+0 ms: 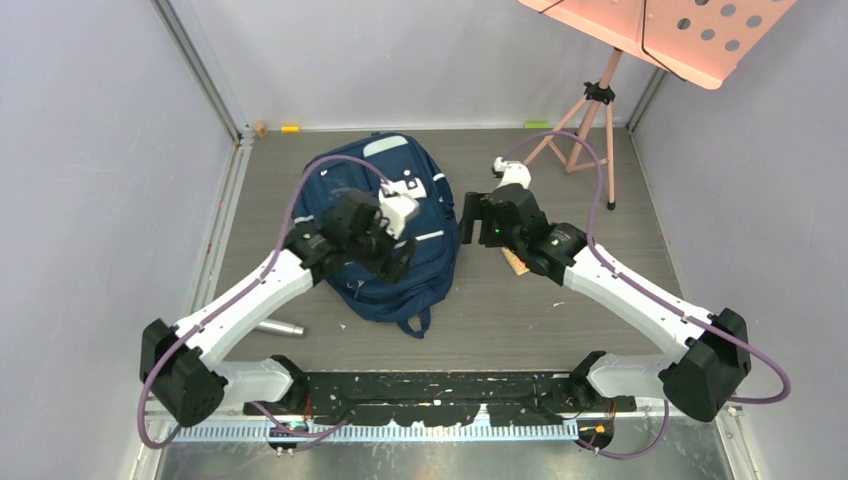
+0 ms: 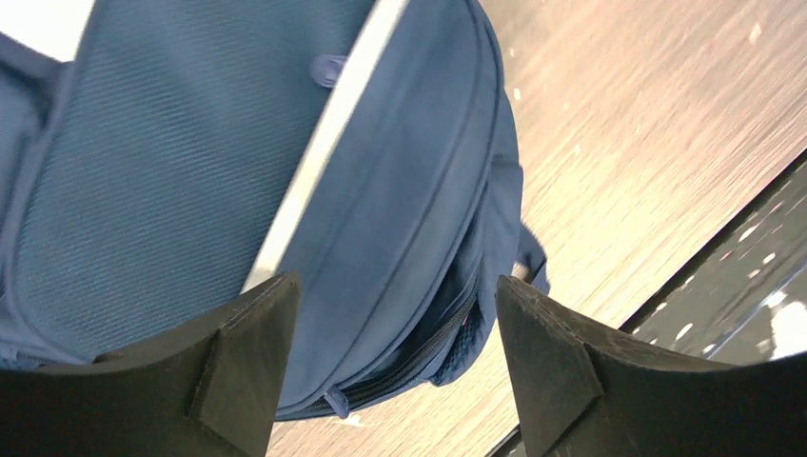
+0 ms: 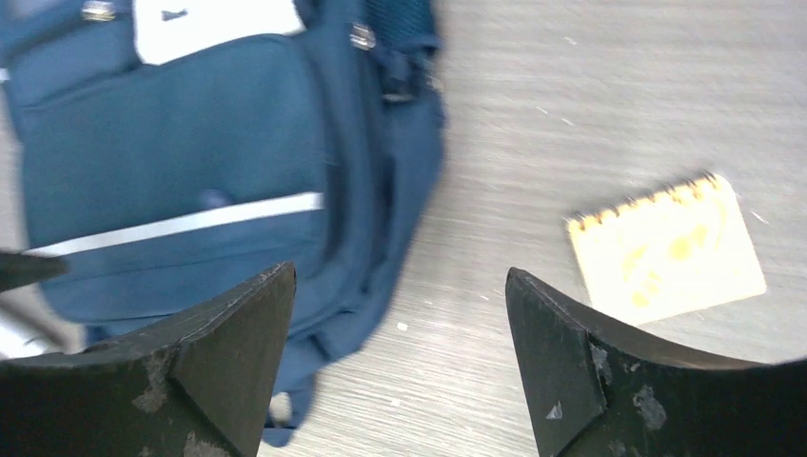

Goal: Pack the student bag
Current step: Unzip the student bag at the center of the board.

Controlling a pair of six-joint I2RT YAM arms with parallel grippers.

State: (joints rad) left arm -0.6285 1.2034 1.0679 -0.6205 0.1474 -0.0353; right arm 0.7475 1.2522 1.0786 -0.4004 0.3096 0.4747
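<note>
Left gripper (image 2: 395, 295) and right gripper (image 3: 400, 286) both gape wide, holding nothing (black fingers (image 2: 238, 371) fill each wrist view's lower corners), at the large navy blue fabric backpack (image 1: 335, 190) lying left of centre in the top view, pale yellow spiral-bound notepad (image 3: 666, 249) near its right edge.

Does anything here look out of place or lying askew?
Nothing looks damaged or spilled. Two things lie loose outside the student bag: a spiral notebook, askew on the table to the bag's right, and a silver cylinder on its side beside the left arm.
</note>
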